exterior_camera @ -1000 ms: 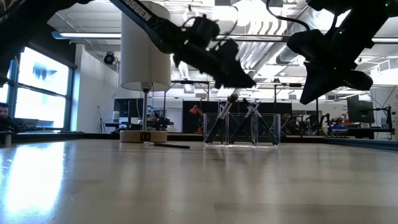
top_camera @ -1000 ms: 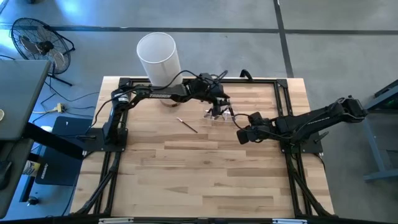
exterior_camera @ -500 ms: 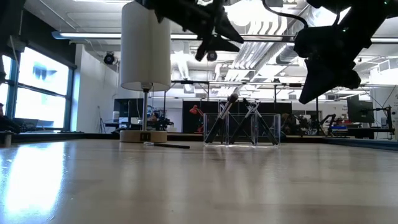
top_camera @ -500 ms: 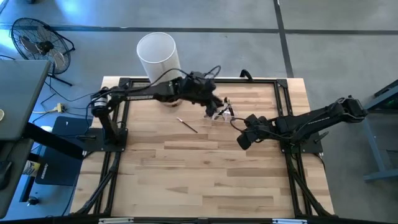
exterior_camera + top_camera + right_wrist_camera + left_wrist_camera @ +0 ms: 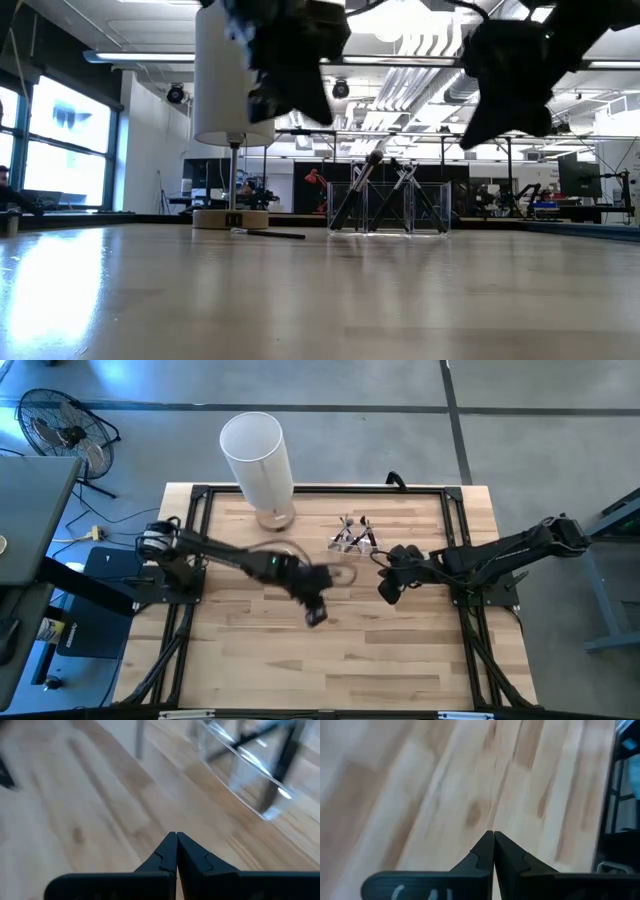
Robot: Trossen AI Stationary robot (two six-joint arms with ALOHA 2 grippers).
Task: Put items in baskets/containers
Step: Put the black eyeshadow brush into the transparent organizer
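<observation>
The clear holder [image 5: 352,540] stands on the table at the far middle, with several dark brushes [image 5: 362,190] leaning crosswise inside it. One more brush [image 5: 275,235] lies flat on the table near the white cylinder's base; in the high view my left arm covers it. My left gripper [image 5: 316,617] hovers over the table's middle, near-left of the holder, shut with nothing between its fingers [image 5: 493,834]. My right gripper [image 5: 384,593] hangs just near-right of the holder [image 5: 250,755], shut with nothing in it.
A tall white cylinder [image 5: 258,452] on a wooden base [image 5: 276,517] stands at the far left of the table. A black frame [image 5: 320,490] runs along the table's edges. Bare wood fills the near half [image 5: 330,660].
My left gripper has left its place over the holder, sunk a little, and swung toward the table's near edge and left, ending over the table's middle. The brushes in the holder and the one on the table lie as before. My right gripper has drifted slightly toward the near edge.
</observation>
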